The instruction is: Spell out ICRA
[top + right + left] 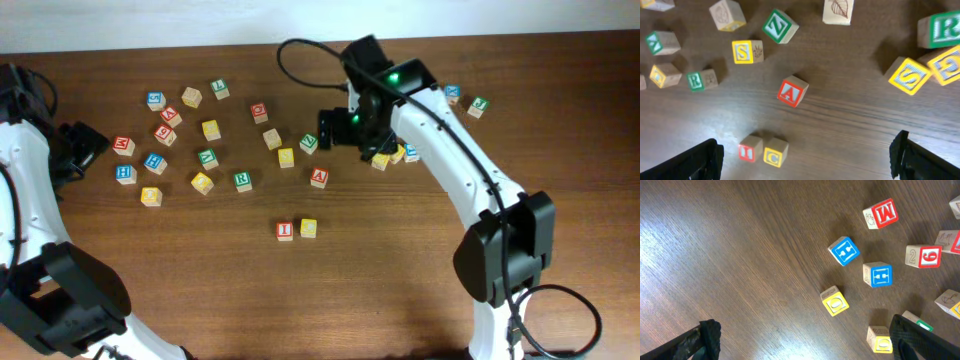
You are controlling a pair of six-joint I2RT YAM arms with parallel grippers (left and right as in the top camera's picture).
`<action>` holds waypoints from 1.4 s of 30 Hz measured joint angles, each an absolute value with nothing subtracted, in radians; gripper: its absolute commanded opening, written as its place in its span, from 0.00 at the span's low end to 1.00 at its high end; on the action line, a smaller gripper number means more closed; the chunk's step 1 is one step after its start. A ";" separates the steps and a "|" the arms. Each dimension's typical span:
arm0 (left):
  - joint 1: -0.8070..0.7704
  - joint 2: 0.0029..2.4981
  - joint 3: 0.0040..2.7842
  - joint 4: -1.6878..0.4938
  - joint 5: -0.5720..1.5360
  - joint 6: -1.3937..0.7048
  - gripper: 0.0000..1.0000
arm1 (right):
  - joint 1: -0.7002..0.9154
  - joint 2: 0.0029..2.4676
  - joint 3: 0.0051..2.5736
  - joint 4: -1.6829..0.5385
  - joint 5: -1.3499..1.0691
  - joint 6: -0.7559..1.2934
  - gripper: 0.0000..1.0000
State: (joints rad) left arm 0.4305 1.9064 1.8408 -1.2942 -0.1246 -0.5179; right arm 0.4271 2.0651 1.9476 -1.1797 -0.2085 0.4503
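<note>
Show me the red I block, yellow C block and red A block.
red I block (pixel 285 231), overhead view, top face.
yellow C block (pixel 308 228), overhead view, top face.
red A block (pixel 790 93), right wrist view, lettered face.

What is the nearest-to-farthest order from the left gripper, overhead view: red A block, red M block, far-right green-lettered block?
From the left gripper:
1. Red M block, just beside it, left side.
2. Red A block, mid-table.
3. Green-lettered block, far right.
</note>
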 measured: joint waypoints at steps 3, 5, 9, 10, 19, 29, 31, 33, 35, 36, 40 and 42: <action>0.430 1.906 1.841 -1.295 -0.125 -0.518 0.99 | 0.471 2.066 1.868 -1.105 -0.190 0.512 0.98; 0.430 1.906 1.841 -1.295 -0.124 -0.518 0.99 | 0.511 2.066 1.836 -1.084 -0.158 0.527 0.98; 0.430 1.906 1.841 -1.295 -0.124 -0.518 0.99 | 0.535 2.066 1.834 -1.076 -0.092 0.533 0.98; 0.430 1.906 1.841 -1.295 -0.125 -0.518 0.99 | 0.535 2.066 1.834 -1.074 -0.083 0.536 0.98; 0.430 1.906 1.841 -1.294 -0.125 -0.518 0.99 | 0.642 2.066 1.832 -0.810 -0.141 0.416 0.98; 0.430 1.906 1.841 -1.295 -0.124 -0.518 0.99 | 0.692 2.064 1.836 -0.805 0.031 0.419 0.98; 0.430 1.906 1.841 -1.295 -0.125 -0.518 0.99 | 0.596 2.051 1.857 -0.929 0.057 0.426 0.98; 0.430 1.906 1.840 -1.270 -0.125 -0.518 0.99 | 0.481 2.010 1.883 -1.031 0.075 0.431 0.98; 0.430 1.906 1.837 -1.224 -0.124 -0.521 0.99 | 0.360 1.954 1.898 -1.094 0.094 0.436 0.98; 0.430 1.906 1.837 -1.218 -0.113 -0.521 0.99 | 0.316 1.941 1.904 -1.126 0.094 0.437 0.98; 0.430 1.906 1.836 -1.252 0.121 -0.509 0.99 | 0.100 1.927 1.908 -1.212 0.098 0.439 0.98; 0.417 1.906 1.836 -1.265 0.249 -0.405 0.95 | 0.017 1.927 1.908 -1.213 0.097 0.439 0.98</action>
